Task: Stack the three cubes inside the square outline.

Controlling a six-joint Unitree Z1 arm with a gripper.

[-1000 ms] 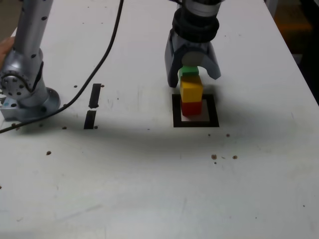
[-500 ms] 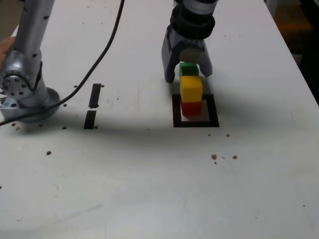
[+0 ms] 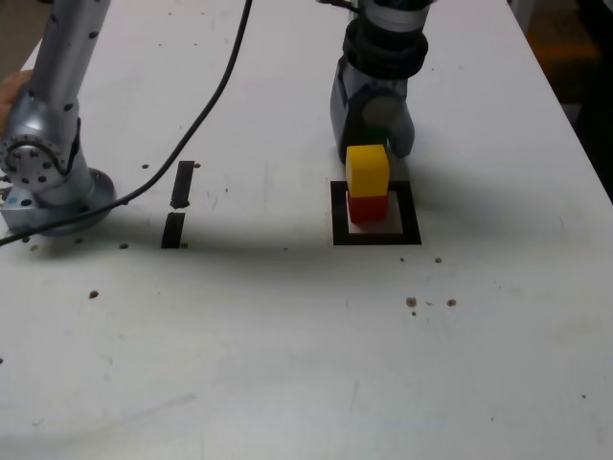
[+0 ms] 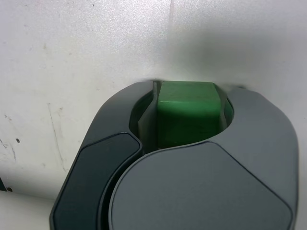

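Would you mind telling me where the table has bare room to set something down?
The wide near table in front of the square outline is bare apart from specks. Crowded: the gripper behind the yellow cube; arm base and black strips at the exterior view's left.

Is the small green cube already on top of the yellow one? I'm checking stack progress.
No, the small green cube sits between the tool's jaws behind the yellow cube.

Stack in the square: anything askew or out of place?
Mostly tidy. The yellow cube sits on the red cube inside the square outline, shifted slightly toward the exterior view's left. The gripper behind them is shut on the green cube. Small dark specks dot the table.
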